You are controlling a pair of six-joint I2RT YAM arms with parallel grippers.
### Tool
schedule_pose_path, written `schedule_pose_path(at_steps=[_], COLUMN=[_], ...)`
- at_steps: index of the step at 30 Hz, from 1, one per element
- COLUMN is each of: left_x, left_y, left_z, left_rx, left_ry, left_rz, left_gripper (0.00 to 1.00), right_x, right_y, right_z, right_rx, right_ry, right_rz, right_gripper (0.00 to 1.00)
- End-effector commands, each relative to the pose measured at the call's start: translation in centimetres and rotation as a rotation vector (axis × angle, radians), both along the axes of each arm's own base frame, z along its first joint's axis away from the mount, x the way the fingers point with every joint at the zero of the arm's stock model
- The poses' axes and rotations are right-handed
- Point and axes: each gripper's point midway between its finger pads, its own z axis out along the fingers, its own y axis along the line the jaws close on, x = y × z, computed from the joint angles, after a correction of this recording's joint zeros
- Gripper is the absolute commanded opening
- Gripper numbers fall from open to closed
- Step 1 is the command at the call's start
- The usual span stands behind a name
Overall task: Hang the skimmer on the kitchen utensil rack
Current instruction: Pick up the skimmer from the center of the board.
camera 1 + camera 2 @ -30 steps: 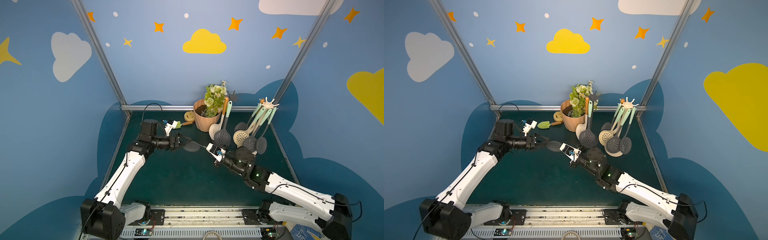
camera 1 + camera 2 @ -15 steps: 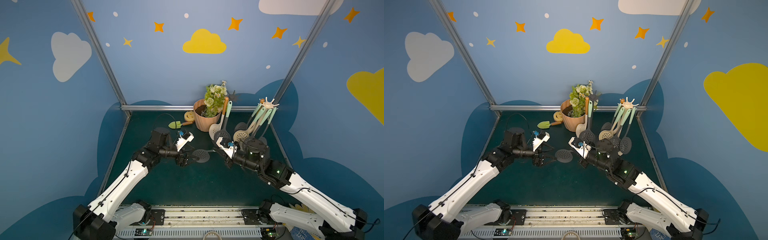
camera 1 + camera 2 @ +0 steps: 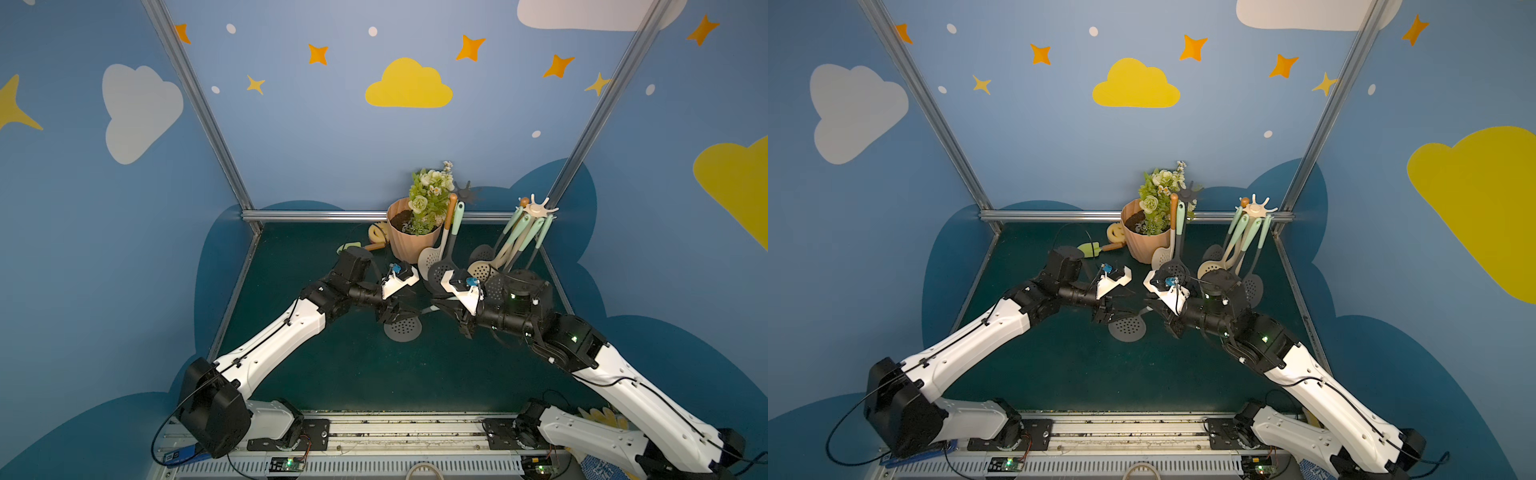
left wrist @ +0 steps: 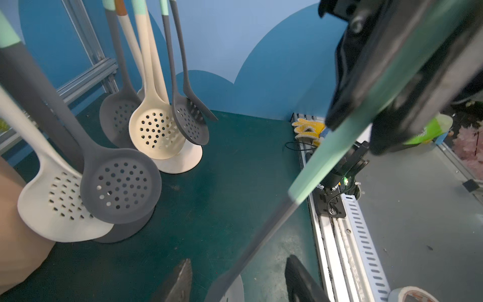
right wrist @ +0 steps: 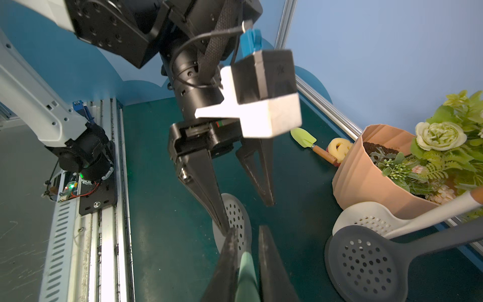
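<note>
Skimmer, grey and perforated with a mint-green handle [image 3: 402, 328], slanted between the two arms, its head low over the dark green table [image 3: 353, 374]; contact could not be told. The right gripper [image 5: 247, 232] was clamped on the mint handle. The left gripper [image 4: 238, 260] stood partly open, a finger each side of the grey shaft, gripping nothing. The cream star-topped utensil rack [image 3: 536, 210] stood near, behind the right arm.

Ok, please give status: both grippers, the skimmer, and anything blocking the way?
Right gripper shut on skimmer, at green handle. Left gripper open, astride its neck. Head low by table, not hung. Beige rack crowded with hung skimmers.
</note>
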Motion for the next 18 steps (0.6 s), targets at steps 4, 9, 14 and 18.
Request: schedule_pose_path(at_steps=[4, 9, 14, 18], left_x=[-0.2, 0.2, 0.6, 0.7], left_y=[-1.4, -2.2, -2.7, -2.8], left_z=[0.0, -0.5, -0.6, -0.6], left_rx=[-0.006, -0.002, -0.006, -0.012], left_ry=[-0.085, -0.116, -0.117, -0.098], left_rz=[-0.05, -0.056, -0.055, -0.045], left_gripper=[0.52, 0.39, 0.24, 0.06], right_x=[0.3, 0.8, 1.3, 1.8], right_y=[0.3, 0.4, 0.1, -0.4], right_z=[2.2, 2.6, 2.7, 2.6], right_rx=[0.068, 0.089, 0.111, 0.112], right_ry=[0.054, 0.095, 0.126, 0.137], right_rz=[0.03, 0.041, 0.039, 0.019], right_gripper=[0.0, 0.0, 0.0, 0.03])
